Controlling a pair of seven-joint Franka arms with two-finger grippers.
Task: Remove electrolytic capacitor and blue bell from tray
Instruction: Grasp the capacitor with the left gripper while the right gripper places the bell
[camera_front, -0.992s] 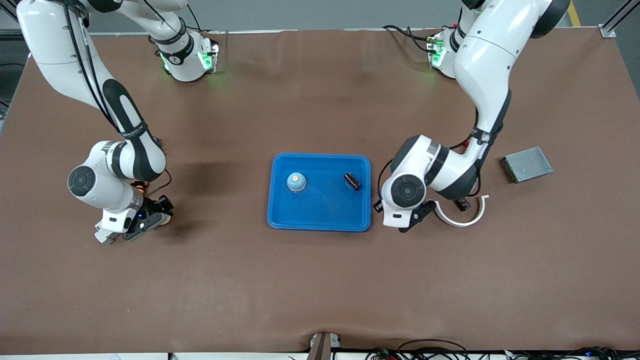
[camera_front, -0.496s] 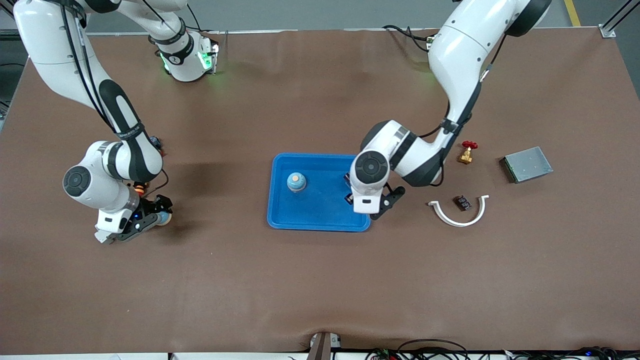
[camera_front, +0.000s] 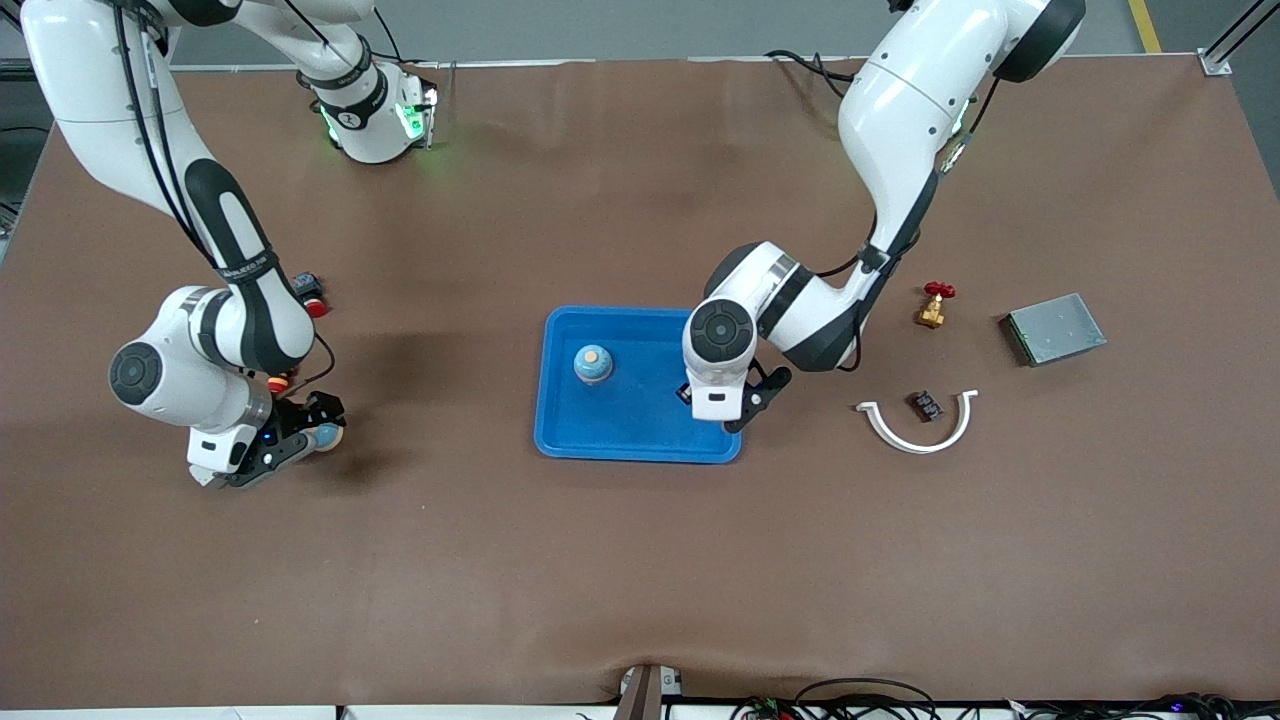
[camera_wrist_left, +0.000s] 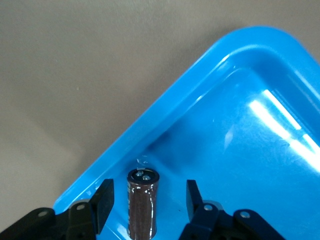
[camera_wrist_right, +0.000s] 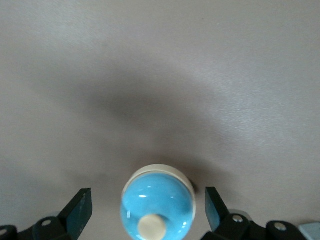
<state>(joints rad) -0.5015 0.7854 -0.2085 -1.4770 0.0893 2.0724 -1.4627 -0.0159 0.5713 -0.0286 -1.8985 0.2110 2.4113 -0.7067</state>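
Note:
A dark cylindrical capacitor lies in the blue tray near its wall toward the left arm's end, almost hidden in the front view. My left gripper is low over it, open, with one finger on each side and a gap at both. A blue bell with a cream knob stands on the brown table toward the right arm's end. My right gripper straddles it, open, with its fingers clear of the bell. A second blue bell stands in the tray.
A small red-topped part lies on the table beside the right arm. Toward the left arm's end are a brass valve with a red handle, a grey metal box, and a white curved strip around a small dark part.
My left arm swung from beside the white strip to over the tray, and its fingers narrowed around the capacitor. My right gripper opened and let go of the bell.

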